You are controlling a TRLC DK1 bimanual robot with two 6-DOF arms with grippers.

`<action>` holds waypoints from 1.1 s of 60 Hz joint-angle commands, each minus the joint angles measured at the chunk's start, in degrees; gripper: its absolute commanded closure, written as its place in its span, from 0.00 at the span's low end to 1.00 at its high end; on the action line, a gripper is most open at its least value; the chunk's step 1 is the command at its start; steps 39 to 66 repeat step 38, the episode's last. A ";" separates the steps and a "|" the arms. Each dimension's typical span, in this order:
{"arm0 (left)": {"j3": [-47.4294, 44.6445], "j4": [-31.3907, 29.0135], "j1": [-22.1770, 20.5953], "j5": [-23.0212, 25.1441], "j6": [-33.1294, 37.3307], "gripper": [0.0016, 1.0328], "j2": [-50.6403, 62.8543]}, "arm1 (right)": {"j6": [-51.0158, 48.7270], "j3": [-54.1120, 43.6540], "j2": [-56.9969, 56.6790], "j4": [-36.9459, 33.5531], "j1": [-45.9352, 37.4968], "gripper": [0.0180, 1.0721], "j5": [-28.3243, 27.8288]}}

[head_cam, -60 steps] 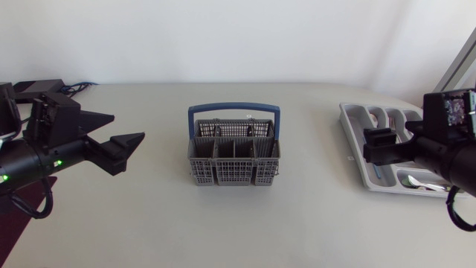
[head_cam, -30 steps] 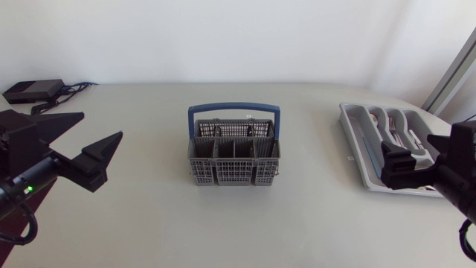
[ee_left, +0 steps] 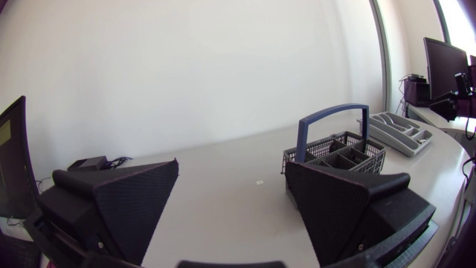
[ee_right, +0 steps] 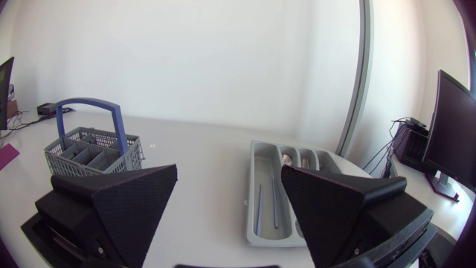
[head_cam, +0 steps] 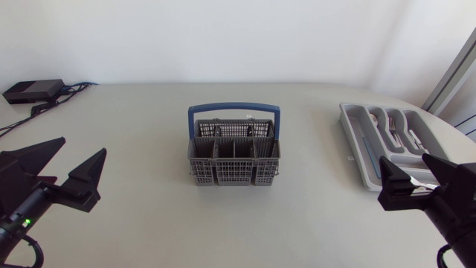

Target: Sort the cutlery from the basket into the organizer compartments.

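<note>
The grey cutlery basket [head_cam: 234,158] with a blue handle stands at mid-table; from above no cutlery shows in it. The grey organizer [head_cam: 355,138] lies at the right, with forks [head_cam: 392,123] in a far compartment. My left gripper [head_cam: 83,146] is open and empty at the front left, well clear of the basket. In the left wrist view the left gripper [ee_left: 232,165] points to the left of the basket [ee_left: 335,152]. My right gripper [head_cam: 405,158] is open and empty over the organizer's near end. In the right wrist view the organizer [ee_right: 256,160] lies ahead of the right gripper [ee_right: 229,170], with blue-handled pieces [ee_right: 266,202] in its long compartments.
A black box with cables [head_cam: 33,90] sits at the table's far left corner. Bare tabletop runs between the basket and the organizer and in front of the basket.
Both arms have drawn back toward the table's front edge, the left one outward to the left. The right gripper no longer covers the middle of the organizer. Both stay open.
</note>
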 commanded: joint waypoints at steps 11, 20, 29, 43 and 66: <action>-7.22 0.17 1.88 -2.83 -5.81 0.04 -8.03 | 3.32 -8.80 -8.00 5.50 -4.50 0.05 -5.44; -10.74 0.15 2.79 -4.44 -8.39 0.04 -12.59 | 4.03 -11.66 -10.87 7.42 -6.11 0.05 -7.55; -12.99 0.14 3.38 -5.48 -10.04 0.04 -15.51 | 4.03 -11.66 -10.87 7.42 -6.11 0.05 -7.55; -12.99 0.14 3.38 -5.48 -10.04 0.04 -15.51 | 4.03 -11.66 -10.87 7.42 -6.11 0.05 -7.55; -12.99 0.14 3.38 -5.48 -10.04 0.04 -15.51 | 4.03 -11.66 -10.87 7.42 -6.11 0.05 -7.55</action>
